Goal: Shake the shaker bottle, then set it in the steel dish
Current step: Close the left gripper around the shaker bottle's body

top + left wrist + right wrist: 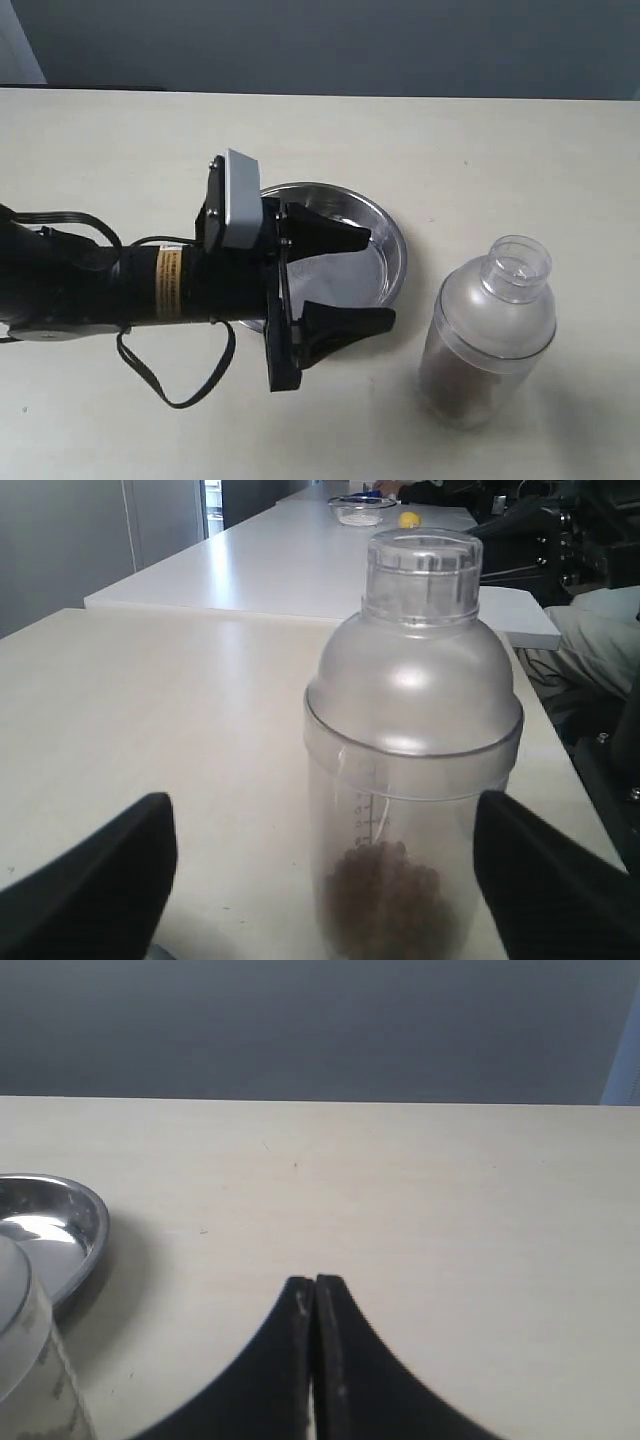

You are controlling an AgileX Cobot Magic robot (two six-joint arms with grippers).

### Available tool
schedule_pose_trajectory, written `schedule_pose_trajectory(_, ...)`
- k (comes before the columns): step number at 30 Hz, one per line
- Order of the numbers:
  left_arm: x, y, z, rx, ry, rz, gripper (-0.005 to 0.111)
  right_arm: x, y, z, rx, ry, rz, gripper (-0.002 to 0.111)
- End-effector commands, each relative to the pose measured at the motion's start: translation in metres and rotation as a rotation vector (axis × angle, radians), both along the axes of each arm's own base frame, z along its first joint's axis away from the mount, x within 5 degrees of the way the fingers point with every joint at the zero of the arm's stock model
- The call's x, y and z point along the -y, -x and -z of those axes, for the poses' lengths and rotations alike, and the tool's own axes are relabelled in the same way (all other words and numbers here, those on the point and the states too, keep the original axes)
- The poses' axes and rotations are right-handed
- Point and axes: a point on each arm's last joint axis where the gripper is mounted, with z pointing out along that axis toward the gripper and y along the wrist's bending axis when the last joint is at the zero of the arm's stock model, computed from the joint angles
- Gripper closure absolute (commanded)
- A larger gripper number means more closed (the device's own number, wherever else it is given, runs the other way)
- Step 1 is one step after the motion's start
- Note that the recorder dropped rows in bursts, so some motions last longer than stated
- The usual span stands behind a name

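Observation:
The shaker bottle [487, 335] stands upright on the table at the right, frosted plastic with a clear cap and brown granules at its bottom. It fills the left wrist view as shaker bottle [412, 750]. My left gripper [380, 278] is open, above the steel dish [385, 225], its fingers pointing toward the bottle and a short gap away from it. In the left wrist view the left gripper [325, 880] has its two fingers wide apart on either side of the bottle. My right gripper [316, 1282] is shut on nothing; the steel dish [60, 1222] and a bottle edge [25, 1360] show beside it.
The left arm [110, 280] with its black cable [180, 380] lies across the table's left half. Another table with a small dish [360, 515] and a yellow object [409, 520] stands far behind the bottle in the left wrist view.

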Motion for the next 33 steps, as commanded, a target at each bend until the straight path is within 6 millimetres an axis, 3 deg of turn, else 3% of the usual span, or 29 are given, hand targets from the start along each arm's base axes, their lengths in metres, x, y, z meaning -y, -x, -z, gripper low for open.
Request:
schedule_pose_trajectory(1, 0.001, -0.002, -0.002, 0.004, 0.026, -0.021, 0.031, 0.0, 0.0, -0.001, 0.011, 0.0, -0.002, 0.109)
schedule_pose_trajectory(6, 0.002, -0.002, -0.002, -0.065, 0.047, -0.024, 0.031, 0.0, 0.0, -0.001, 0.011, 0.0, -0.002, 0.109)
schedule_pose_trajectory(10, 0.008, -0.001, -0.006, -0.09, 0.034, 0.08, 0.018, 0.0, 0.0, -0.001, 0.011, 0.0, -0.002, 0.109)
schedule_pose_trajectory(18, 0.027, 0.0, -0.014, -0.048, 0.032, 0.174, 0.018, 0.0, 0.0, -0.001, 0.011, 0.0, -0.002, 0.109)
schedule_pose_trajectory(25, 0.045, 0.005, 0.004, -0.062, 0.026, 0.186, 0.018, 0.0, 0.0, -0.001, 0.011, 0.0, -0.002, 0.109)
schedule_pose_trajectory(33, 0.049, -0.003, 0.029, -0.11, 0.013, 0.118, 0.018, 0.0, 0.0, -0.001, 0.011, 0.0, -0.002, 0.109)
